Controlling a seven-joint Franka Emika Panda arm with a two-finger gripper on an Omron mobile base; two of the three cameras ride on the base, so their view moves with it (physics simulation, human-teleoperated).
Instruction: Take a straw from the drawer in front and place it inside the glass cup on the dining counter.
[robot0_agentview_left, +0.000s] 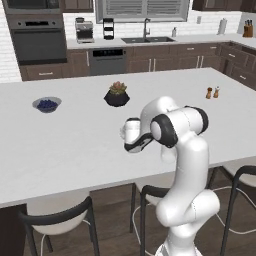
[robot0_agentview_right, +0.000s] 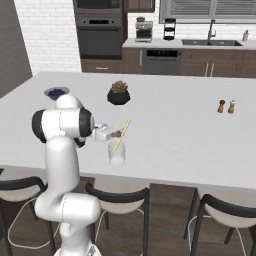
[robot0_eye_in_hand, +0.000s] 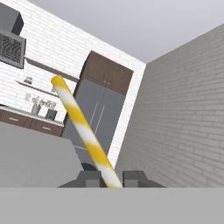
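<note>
My gripper (robot0_agentview_right: 114, 133) hovers just above the dining counter (robot0_agentview_right: 175, 140) near its front edge, shut on the straw (robot0_agentview_right: 123, 133). The straw is yellow with white stripes and tilts up to the right, its lower end dipping into the mouth of the glass cup (robot0_agentview_right: 116, 155). The cup stands upright on the white top, directly under the gripper. In the hand view the straw (robot0_eye_in_hand: 83, 131) rises from between the gripper's (robot0_eye_in_hand: 111, 179) two dark tips toward the upper left. In the left base view my own arm covers the hand over the counter (robot0_agentview_left: 75, 150). The drawer is out of view.
A light bowl (robot0_agentview_right: 56, 92) of blueberries, a potted plant (robot0_agentview_right: 119, 93) and a brown shaker pair (robot0_agentview_right: 226, 106) stand farther back on the counter. Black-framed stools (robot0_agentview_right: 117, 197) are tucked under its near edge. The kitchen wall with oven and sink lies beyond.
</note>
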